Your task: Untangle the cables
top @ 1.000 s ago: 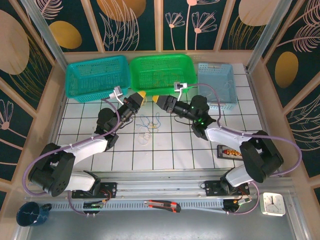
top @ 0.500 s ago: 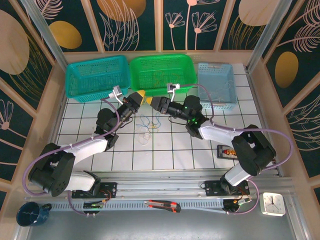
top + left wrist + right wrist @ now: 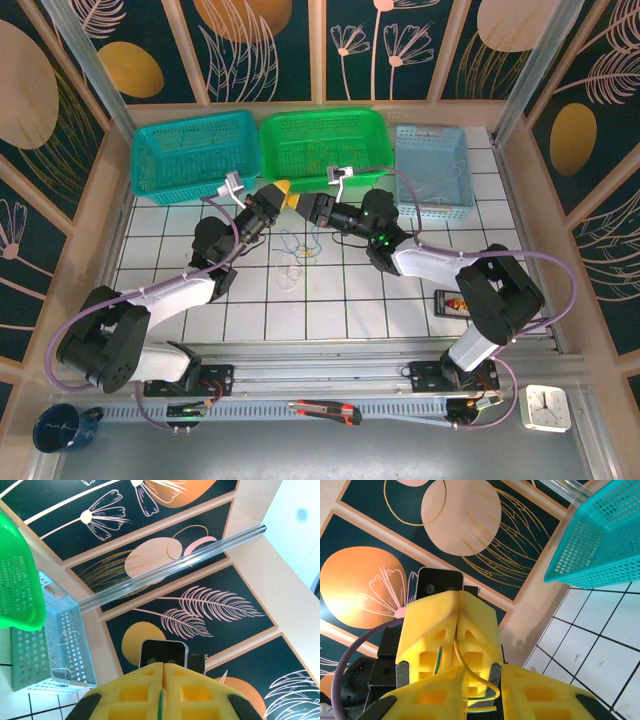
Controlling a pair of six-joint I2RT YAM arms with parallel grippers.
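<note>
Just in front of the green basket (image 3: pixel 322 150), on its near side, both claws meet tip to tip above the tiles (image 3: pixel 380 300). The left gripper (image 3: pixel 284 189) is clamped right down on thin wire. The right gripper (image 3: pixel 298 203) has its jaws narrow around the same bit, but honestly I can't tell if it's really pinching. The rest of the cables (image 3: pixel 294 258) sit in a loose loopy bunch on the tiles, a little further out from the basket.

My guess at the step: get a second hold next to the first, then draw the two apart. To do that well I'd make sure the right claw has one strand only, not both. Then pull slowly along the basket's front and stay low. If the whole bunch lifts as a lump, back off, or the knot will just tighten.

From above you get the bunch and where the claws are, but the wire at the tips is too fine to make out. The right wrist camera fills that in: a green strand (image 3: pixel 437 660) and a yellow strand (image 3: pixel 460 670) run out of the left claw's seam and curl in between the right fingers (image 3: pixel 540 700). The left wrist camera adds a pale blue basket (image 3: pixel 80 645) beside the green one, with a few thin pale wires in it.
</note>
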